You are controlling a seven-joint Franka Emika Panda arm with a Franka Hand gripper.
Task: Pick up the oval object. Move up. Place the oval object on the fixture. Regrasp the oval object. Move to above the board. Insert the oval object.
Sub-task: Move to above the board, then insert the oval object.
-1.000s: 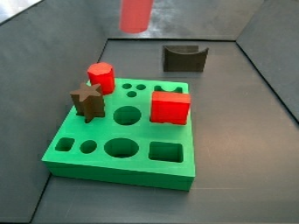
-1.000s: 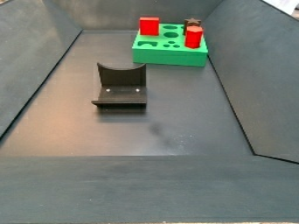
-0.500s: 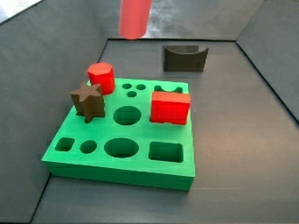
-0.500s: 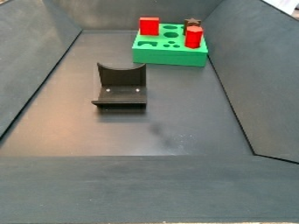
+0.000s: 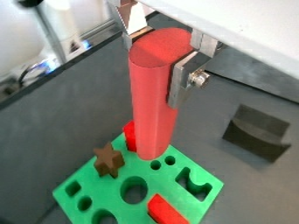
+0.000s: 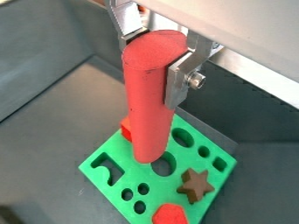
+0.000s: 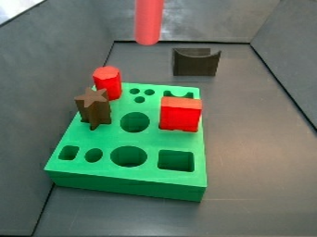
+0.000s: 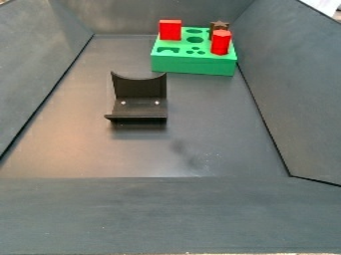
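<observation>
The oval object [image 5: 152, 96], a long salmon-red rod, hangs upright with my gripper [image 5: 158, 44] shut on its upper end; a silver finger [image 5: 184, 74] presses its side. Both wrist views show it high over the green board [image 5: 70, 186] [image 6: 117, 181], lower end pointing at the holes. In a side view only the rod's lower part [image 7: 148, 20] shows, above and behind the board [image 7: 124, 180]; the gripper is out of frame there. The dark fixture [image 7: 195, 61] [image 8: 136, 97] stands on the floor with nothing in its notch.
On the board stand a red cube [image 7: 181, 114], a short red hexagonal peg [image 7: 107, 81] and a brown star peg [image 7: 92, 105]. Grey sloping walls close in the floor on all sides.
In the side view the rod has come a little lower and shifted slightly right. Board, pegs and fixture have not moved.
</observation>
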